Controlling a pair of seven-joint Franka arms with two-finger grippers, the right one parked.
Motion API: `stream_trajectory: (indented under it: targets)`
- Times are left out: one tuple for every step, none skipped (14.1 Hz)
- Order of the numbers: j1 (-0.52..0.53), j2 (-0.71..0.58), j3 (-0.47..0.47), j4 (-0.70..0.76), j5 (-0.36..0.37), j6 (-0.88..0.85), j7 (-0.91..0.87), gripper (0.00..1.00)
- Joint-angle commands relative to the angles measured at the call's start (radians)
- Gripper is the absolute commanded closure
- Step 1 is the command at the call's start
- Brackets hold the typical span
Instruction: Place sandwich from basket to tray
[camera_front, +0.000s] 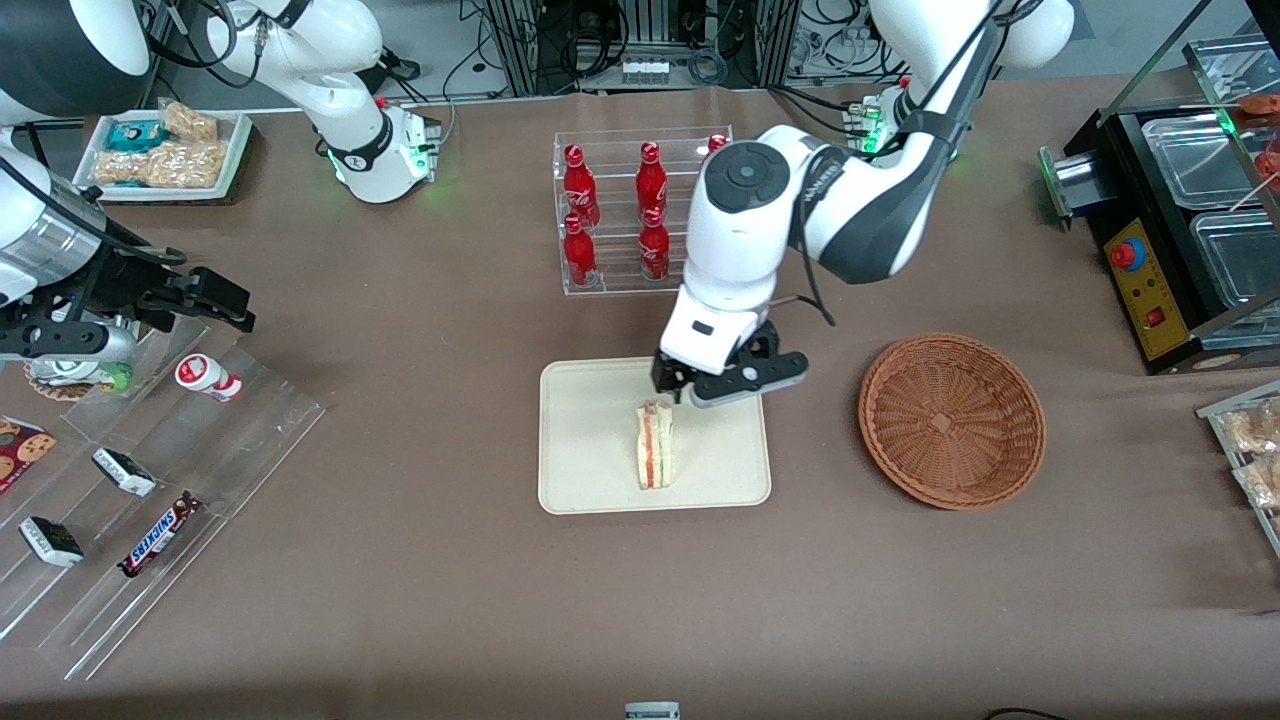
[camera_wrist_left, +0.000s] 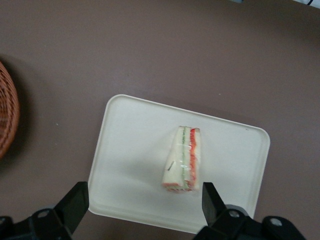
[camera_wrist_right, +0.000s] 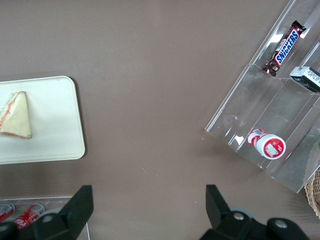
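Observation:
The sandwich (camera_front: 655, 445) stands on its edge on the cream tray (camera_front: 590, 470), a pale wedge with pink and green layers. It also shows in the left wrist view (camera_wrist_left: 184, 158) on the tray (camera_wrist_left: 130, 150) and in the right wrist view (camera_wrist_right: 15, 116). My left gripper (camera_front: 672, 395) hovers well above the tray's edge farther from the front camera, over the sandwich's upper end. Its fingers (camera_wrist_left: 75, 202) are wide apart and hold nothing. The wicker basket (camera_front: 950, 420) lies beside the tray toward the working arm's end and holds nothing; its rim shows in the left wrist view (camera_wrist_left: 7, 120).
A clear rack of red cola bottles (camera_front: 640, 210) stands farther from the camera than the tray. Clear acrylic shelves with snack bars (camera_front: 150, 500) and a small bottle (camera_front: 207, 377) lie toward the parked arm's end. A black appliance (camera_front: 1170, 220) stands at the working arm's end.

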Motion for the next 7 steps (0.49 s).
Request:
stream_trajectory:
  targets:
    - [0.022, -0.06, 0.049, -0.027, 0.005, -0.091, 0.062, 0.0]
    - [0.048, -0.074, 0.053, -0.028, 0.005, -0.128, 0.064, 0.0]
    - [0.076, -0.081, 0.054, -0.03, 0.005, -0.157, 0.082, 0.0]
    - [0.112, -0.083, 0.054, -0.031, 0.003, -0.185, 0.143, 0.0]
    - [0.14, -0.101, 0.054, -0.044, 0.002, -0.206, 0.222, 0.0]
    - [0.18, -0.126, 0.054, -0.071, 0.002, -0.213, 0.281, 0.0]
    - [0.218, -0.167, 0.054, -0.109, 0.0, -0.213, 0.336, 0.0]
